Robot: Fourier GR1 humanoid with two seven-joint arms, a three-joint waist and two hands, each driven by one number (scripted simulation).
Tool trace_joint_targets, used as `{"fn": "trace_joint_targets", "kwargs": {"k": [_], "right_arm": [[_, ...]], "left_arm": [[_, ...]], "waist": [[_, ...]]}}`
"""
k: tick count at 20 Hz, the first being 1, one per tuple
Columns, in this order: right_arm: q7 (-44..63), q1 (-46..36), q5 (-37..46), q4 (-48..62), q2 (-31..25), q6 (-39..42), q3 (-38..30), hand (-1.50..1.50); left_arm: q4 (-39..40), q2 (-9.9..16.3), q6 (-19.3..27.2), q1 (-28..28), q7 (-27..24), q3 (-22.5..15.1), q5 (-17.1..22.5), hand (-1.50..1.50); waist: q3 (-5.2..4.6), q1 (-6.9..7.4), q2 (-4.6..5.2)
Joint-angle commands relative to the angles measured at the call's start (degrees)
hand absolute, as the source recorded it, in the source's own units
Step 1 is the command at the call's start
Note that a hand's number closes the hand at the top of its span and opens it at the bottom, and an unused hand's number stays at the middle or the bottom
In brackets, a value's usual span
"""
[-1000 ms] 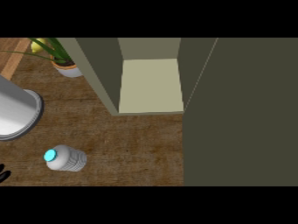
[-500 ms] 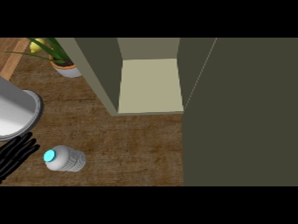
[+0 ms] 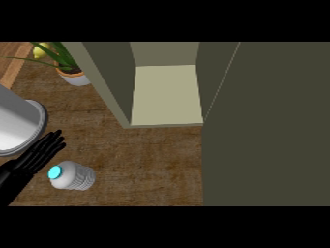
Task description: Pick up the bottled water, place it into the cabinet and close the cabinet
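Observation:
The bottled water (image 3: 73,176) stands upright on the wooden counter at the lower left, white and ribbed with a cyan cap. My left hand (image 3: 33,160) comes in from the lower left edge, open, its straight fingers (image 3: 52,141) pointing up and right. It lies just left of the bottle, next to the cap, and does not curl round it. The cabinet (image 3: 169,94) stands open at the top centre, showing a pale inner shelf. Its dark door (image 3: 275,126) fills the right side. My right hand does not show.
A large grey cylinder (image 3: 7,123) crosses the upper left, close above my hand. A potted green plant (image 3: 68,71) stands at the back left beside the cabinet's wall. Bare wooden counter (image 3: 153,155) lies between the bottle and the cabinet.
My left hand has come up from the lower left edge to beside the bottle, fingers stretched out. The grey cylinder has not moved. The bottle has stayed in place.

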Motion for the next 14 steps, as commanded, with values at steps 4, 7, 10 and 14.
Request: {"fn": "trace_joint_targets", "kwargs": {"k": [4,7,10,14], "right_arm": [[-0.09,5.77,-11.60,-7.54,0.46,1.99,-2.57,-1.50],[1.14,6.02,-11.06,-9.52,0.34,1.09,-1.54,-1.50],[2.06,7.56,-12.00,-11.24,-0.17,0.58,-1.78,-1.50],[1.53,8.00,-14.78,-9.77,-2.69,1.55,-4.33,-1.50]], "left_arm": [[13.40,-1.89,0.38,-3.85,-7.83,-0.57,-8.71,-1.50],[18.56,-3.51,2.60,-7.22,-9.28,-2.33,-13.12,-1.50],[26.43,-1.77,0.29,-9.12,-14.01,-0.53,-13.31,-1.50],[32.18,-5.83,5.82,-10.02,-19.58,-3.55,-19.99,-1.50]], "waist": [[-0.01,0.04,0.01],[-0.04,0.00,0.09],[-0.11,-0.27,0.12],[-0.09,0.15,0.15]]}}
